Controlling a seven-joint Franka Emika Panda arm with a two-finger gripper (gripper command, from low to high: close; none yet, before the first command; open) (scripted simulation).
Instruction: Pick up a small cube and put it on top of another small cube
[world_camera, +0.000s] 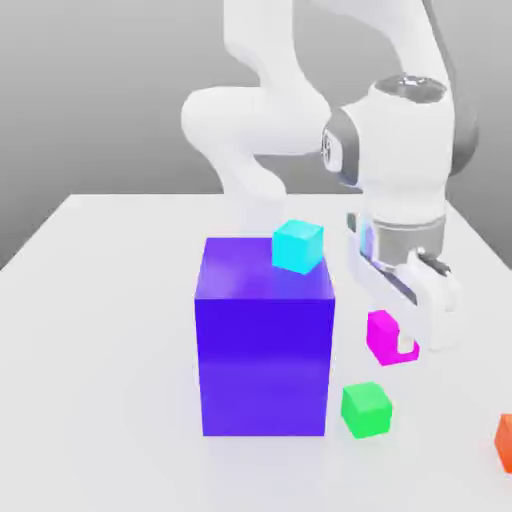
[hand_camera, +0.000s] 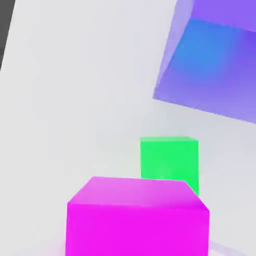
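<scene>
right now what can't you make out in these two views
- Small orange cube: cut off by the exterior view's right edge.
- Small bright magenta cube: partly covered by the hand in the exterior view; bottom cut off in the hand view.
- Small green cube: its lower part is hidden behind the magenta cube in the hand view.

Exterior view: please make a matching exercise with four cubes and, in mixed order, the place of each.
Things:
1. cyan cube
2. magenta cube
3. green cube
4. orange cube

Places:
A. held in the claw
B. at the view's right edge
C. on top of the big blue block
D. on the table, below the magenta one

Pairs: 1-C, 2-A, 3-D, 4-B
</scene>
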